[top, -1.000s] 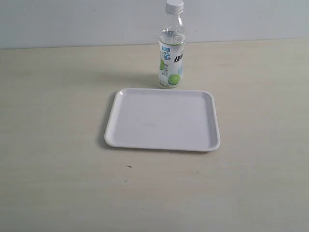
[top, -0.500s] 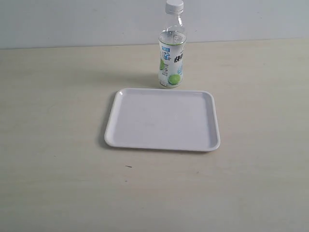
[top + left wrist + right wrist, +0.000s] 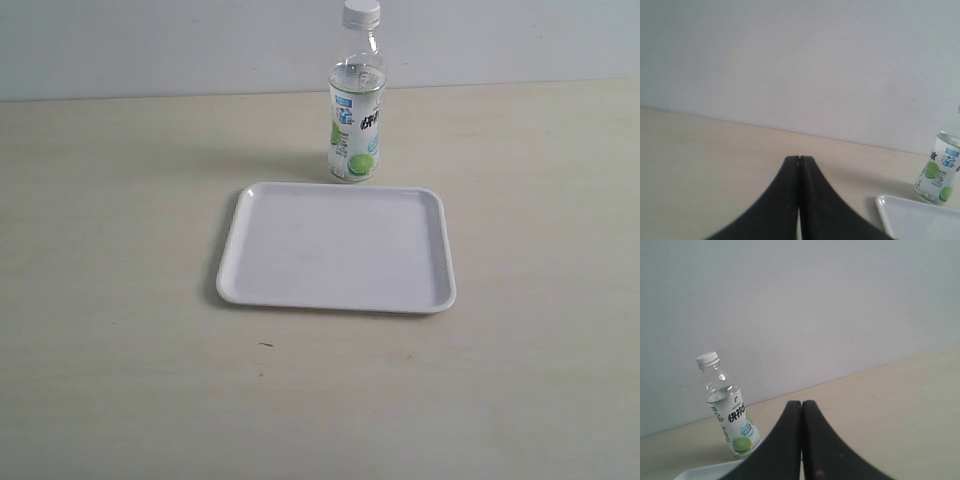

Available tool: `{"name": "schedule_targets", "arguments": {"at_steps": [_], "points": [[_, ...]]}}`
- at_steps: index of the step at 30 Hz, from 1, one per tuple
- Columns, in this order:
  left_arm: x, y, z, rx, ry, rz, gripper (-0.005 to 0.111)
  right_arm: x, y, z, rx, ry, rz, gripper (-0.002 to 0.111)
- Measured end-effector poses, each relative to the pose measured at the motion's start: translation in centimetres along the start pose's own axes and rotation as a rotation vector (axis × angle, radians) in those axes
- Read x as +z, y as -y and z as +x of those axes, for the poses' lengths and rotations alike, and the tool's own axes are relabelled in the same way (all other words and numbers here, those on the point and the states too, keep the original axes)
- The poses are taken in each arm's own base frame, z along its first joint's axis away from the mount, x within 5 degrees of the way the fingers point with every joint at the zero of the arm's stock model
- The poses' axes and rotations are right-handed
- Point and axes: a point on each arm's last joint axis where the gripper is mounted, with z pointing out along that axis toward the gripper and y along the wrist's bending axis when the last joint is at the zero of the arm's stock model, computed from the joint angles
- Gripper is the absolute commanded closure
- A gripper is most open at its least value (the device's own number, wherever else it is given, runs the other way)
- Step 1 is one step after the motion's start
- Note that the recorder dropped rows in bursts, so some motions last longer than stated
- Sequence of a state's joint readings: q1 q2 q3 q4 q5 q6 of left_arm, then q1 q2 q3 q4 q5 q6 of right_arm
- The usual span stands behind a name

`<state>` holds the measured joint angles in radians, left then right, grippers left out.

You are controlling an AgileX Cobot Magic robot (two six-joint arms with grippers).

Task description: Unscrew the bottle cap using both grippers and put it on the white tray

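The bottle (image 3: pixel 356 120) stands upright just behind the white tray (image 3: pixel 337 247), near the table's far edge, with the white bottle cap (image 3: pixel 361 13) screwed on its neck. Neither arm shows in the exterior view. My left gripper (image 3: pixel 799 159) is shut and empty, well away from the bottle (image 3: pixel 938 170) and the white tray's corner (image 3: pixel 905 220). My right gripper (image 3: pixel 801 403) is also shut with nothing in it, and the bottle (image 3: pixel 731 412) with its bottle cap (image 3: pixel 707 359) stands off to one side beyond it.
The light wooden table (image 3: pixel 120 250) stretches around the tray on all sides. A plain grey wall (image 3: pixel 150 45) rises behind the table's far edge. A small dark speck (image 3: pixel 266 345) lies in front of the tray.
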<state>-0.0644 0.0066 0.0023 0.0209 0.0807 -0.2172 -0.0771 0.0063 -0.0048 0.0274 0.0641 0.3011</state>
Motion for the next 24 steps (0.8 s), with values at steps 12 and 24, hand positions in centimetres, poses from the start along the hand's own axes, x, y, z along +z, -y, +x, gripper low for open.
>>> {"name": "schedule_targets", "arguments": {"at_steps": [12,24], "points": [[0.00,-0.04,0.16,-0.053,-0.018,-0.004,0.107,0.00,0.00,0.00,0.000,0.000,0.000,0.108],[0.00,-0.04,0.19,-0.066,-0.021,-0.005,0.107,0.00,0.00,0.00,0.000,0.000,0.000,0.108]]}}
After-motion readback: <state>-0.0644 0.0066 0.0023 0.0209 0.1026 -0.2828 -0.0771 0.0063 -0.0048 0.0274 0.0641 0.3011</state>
